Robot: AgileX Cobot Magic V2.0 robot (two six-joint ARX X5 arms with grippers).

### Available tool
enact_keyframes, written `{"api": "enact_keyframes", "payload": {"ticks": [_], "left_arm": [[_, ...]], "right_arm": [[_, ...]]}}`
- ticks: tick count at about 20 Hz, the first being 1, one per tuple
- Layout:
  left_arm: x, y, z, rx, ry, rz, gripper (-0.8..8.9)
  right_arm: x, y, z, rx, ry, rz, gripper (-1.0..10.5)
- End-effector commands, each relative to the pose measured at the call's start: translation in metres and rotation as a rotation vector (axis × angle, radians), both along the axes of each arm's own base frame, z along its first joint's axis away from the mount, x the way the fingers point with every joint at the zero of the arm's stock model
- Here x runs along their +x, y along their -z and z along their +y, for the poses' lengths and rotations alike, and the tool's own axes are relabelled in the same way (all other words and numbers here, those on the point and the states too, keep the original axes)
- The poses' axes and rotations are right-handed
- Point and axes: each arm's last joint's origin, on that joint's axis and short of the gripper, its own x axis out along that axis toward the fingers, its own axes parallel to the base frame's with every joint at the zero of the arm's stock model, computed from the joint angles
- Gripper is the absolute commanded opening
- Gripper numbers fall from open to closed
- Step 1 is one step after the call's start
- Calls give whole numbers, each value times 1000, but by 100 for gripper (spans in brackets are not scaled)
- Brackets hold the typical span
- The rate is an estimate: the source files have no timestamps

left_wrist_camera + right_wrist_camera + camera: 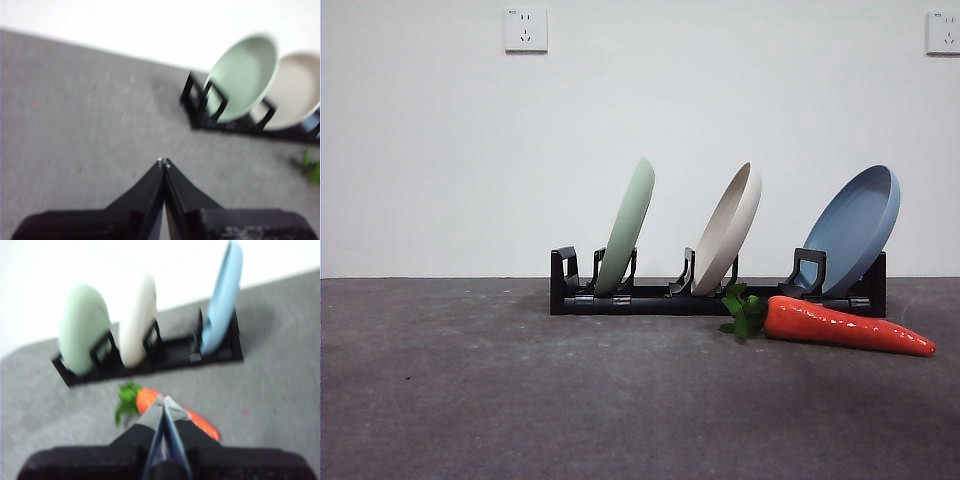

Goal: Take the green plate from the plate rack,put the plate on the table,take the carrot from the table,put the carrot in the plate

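Green plate: the pale sage-green round matte plate [626,226] stands tilted in a slot near one end of the long black pronged plate rack [650,298].
Grippers: my left gripper [163,162] and right gripper [163,399] both have jaws pressed together, holding nothing.
Step in hand: I judge the left should spread its jaws, pinch the raised rim, and lift along the slot.
Rack contents: green plate, cream plate [729,229], blue plate [854,228].
Carrot: the glossy orange toy carrot [845,326] lies on the dark grey table [520,400], just before the rack.

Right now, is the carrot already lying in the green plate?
No, the carrot lies on the table, and the green plate stands in the plate rack.
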Motion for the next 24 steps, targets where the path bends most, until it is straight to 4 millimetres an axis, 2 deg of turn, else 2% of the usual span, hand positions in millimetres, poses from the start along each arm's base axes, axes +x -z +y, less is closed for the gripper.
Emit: {"api": "enact_keyframes", "payload": {"ticks": [1,6,13,19,24], "left_arm": [[-5,-18,0,-32,4,-11,-6],[-11,-52,-3,-46,97,-4,-6],[-11,-91,-8,-36,291,84,-7],[-7,-107,-12,23,471,186,-7],[-7,-111,-14,70,589,263,-7]], "right_arm": [[-2,-19,0,19,-3,-18,-12],[-4,-56,0,14,-22,32,-12],[1,-97,6,-133,-256,187,-11],[4,-117,11,-271,-493,354,-11],[5,-122,12,-295,-579,450,-11]]}}
